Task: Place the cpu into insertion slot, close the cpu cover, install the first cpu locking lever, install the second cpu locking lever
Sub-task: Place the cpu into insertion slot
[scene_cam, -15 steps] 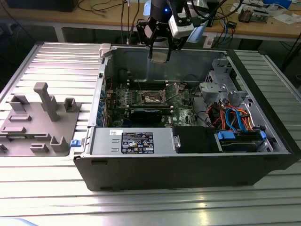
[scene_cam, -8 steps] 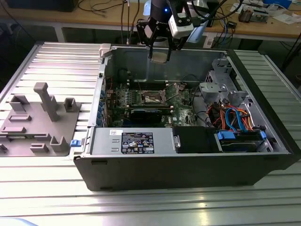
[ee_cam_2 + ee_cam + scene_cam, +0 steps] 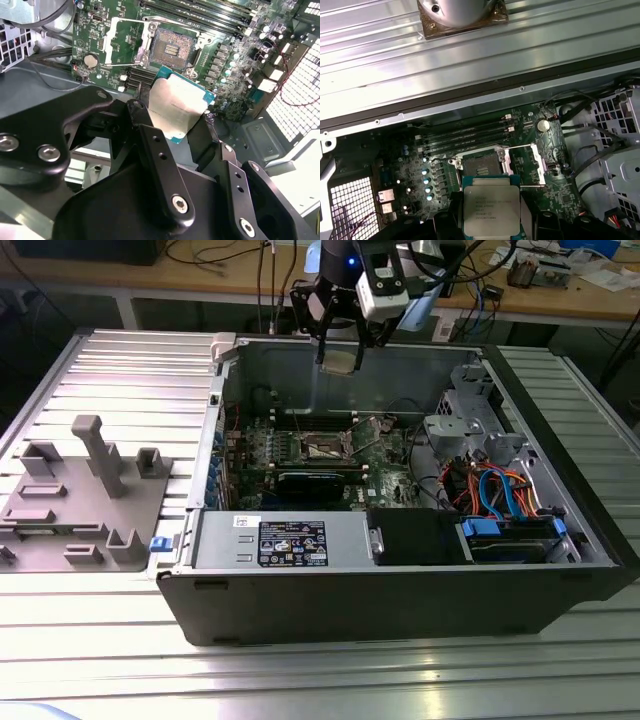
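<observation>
**Cpu [image 3: 341,361] held aloft**

Exterior view: the cpu is gripped by the end effector [image 3: 340,354] above the computer case [image 3: 400,605], apart from the insertion slot [image 3: 327,447]. Second wrist view: the cpu cover [image 3: 144,42] is swung open. First wrist view: the insertion slot [image 3: 481,164] lies exposed.

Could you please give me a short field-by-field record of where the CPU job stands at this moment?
gripper: shut on the cpu, above the open computer case
cpu: held over the motherboard, not yet seated
insertion slot: empty, dark centre exposed
cpu cover: flipped open beside the slot
</observation>
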You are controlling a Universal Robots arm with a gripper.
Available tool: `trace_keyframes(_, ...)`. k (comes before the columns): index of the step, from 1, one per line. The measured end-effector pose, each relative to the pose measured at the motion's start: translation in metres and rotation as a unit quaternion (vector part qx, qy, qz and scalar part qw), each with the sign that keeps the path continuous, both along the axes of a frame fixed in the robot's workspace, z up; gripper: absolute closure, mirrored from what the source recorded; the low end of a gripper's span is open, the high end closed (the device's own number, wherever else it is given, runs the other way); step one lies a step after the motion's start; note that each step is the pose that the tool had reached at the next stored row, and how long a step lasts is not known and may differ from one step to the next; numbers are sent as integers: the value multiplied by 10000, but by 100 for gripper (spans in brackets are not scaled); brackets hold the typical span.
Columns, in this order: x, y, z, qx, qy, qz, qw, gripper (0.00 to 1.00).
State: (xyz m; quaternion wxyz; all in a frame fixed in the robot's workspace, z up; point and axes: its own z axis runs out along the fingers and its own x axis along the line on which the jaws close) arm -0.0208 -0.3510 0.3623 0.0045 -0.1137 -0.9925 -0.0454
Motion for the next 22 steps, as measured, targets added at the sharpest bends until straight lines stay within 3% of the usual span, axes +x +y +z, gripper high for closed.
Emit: trace_keyframes(22, 0, 0, -8, 1, 0, -323, 9995, 46)
